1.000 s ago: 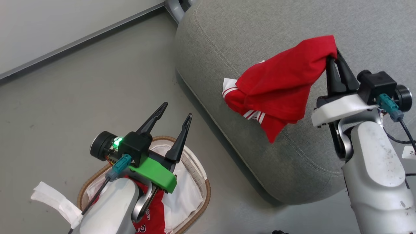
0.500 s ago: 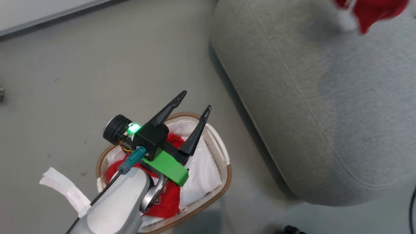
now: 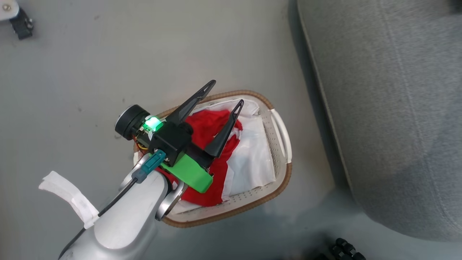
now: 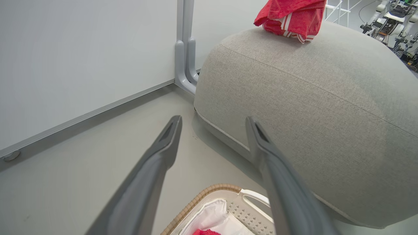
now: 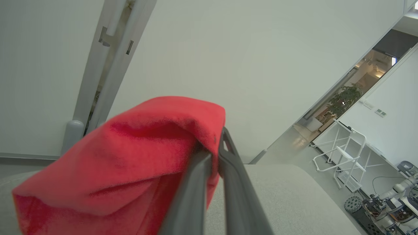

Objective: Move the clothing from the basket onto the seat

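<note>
The white basket (image 3: 279, 130) with a brown woven rim stands on the floor left of the grey seat (image 3: 389, 108). Red clothing (image 3: 209, 126) lies in it on a white sheet (image 3: 252, 162). My left gripper (image 3: 226, 94) hovers open above the basket, nothing between its fingers. In the left wrist view the gripper (image 4: 214, 124) points toward the seat (image 4: 310, 98), where another red clothing piece (image 4: 292, 16) with white stripes hangs at the top. In the right wrist view my right gripper (image 5: 215, 145) is shut on that red clothing (image 5: 124, 156) above the seat (image 5: 287, 195).
Grey floor (image 3: 90, 65) surrounds the basket. A pale wall with a metal post (image 4: 184, 42) stands behind the seat. Dark wheels (image 3: 346, 249) show at the bottom edge, a small caster (image 3: 20, 21) at the top left. White chairs (image 5: 343, 160) stand far off.
The head camera has swung down and left, so the basket now sits mid-picture and the right arm with its red garment has left the picture. The left gripper stays open over the basket.
</note>
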